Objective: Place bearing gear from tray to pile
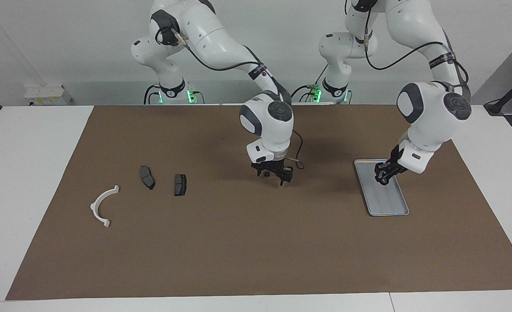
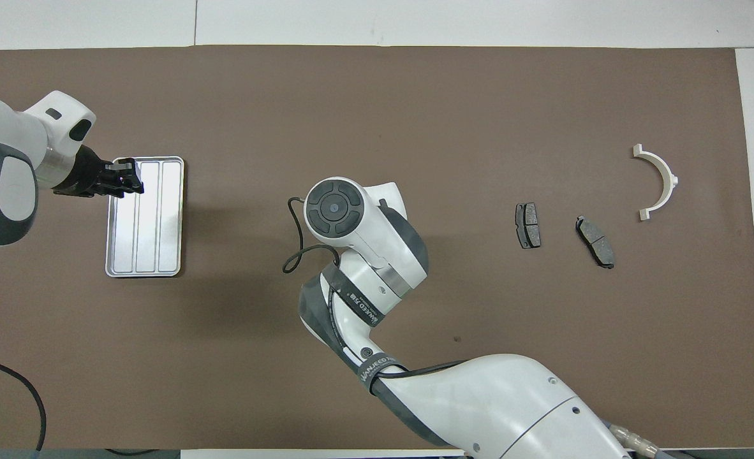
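Tray (image 1: 401, 212) on brown mat (image 1: 256, 242), white table (image 1: 26, 182)

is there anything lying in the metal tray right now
No. In the overhead view the tray shows only its bare ribbed floor, with the left gripper over the end farther from the robots.

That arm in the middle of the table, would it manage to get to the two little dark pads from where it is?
Probably yes. The right gripper hangs over a small dark round thing on the brown mat, and nothing lies between it and the two brake pads, which sit toward its own end of the table.
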Robot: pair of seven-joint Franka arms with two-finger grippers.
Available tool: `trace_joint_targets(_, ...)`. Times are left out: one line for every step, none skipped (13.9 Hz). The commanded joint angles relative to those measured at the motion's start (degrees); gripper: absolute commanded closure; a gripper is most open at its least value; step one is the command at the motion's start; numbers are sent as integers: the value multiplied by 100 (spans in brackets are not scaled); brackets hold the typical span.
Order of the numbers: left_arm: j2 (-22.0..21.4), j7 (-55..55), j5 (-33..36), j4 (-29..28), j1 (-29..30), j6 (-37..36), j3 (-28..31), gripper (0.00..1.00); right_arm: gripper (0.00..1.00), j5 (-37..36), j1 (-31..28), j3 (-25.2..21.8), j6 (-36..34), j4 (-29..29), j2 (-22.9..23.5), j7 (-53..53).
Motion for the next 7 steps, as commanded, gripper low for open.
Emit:
trace_joint_targets(-54,-438,127,77,-243,-164,88,100,0,28,-58,126,-67,-250,-91,30)
trace_joint_targets(-72,-448,127,103,-252,-182,80,100,0,177,-76,179,-155,-259,-100,30)
trace_joint_targets(-98,-457,136,95,-252,-200,80,100,0,291,-67,179,-199,-259,-118,30)
trace_joint_targets(-98,-448,136,86,-261,-200,80,100,0,353,-76,188,-226,-251,-118,30)
trace_joint_targets(-98,-457,136,86,-252,-200,80,100,6,363,-76,188,-235,-251,-118,21)
trace_joint_targets(-98,-448,136,86,-252,-200,80,100,21,363,-102,179,-252,-251,-118,12)
trace_joint_targets(-98,-457,136,86,-252,-191,80,100,36,354,-111,179,-253,-251,-118,-40)
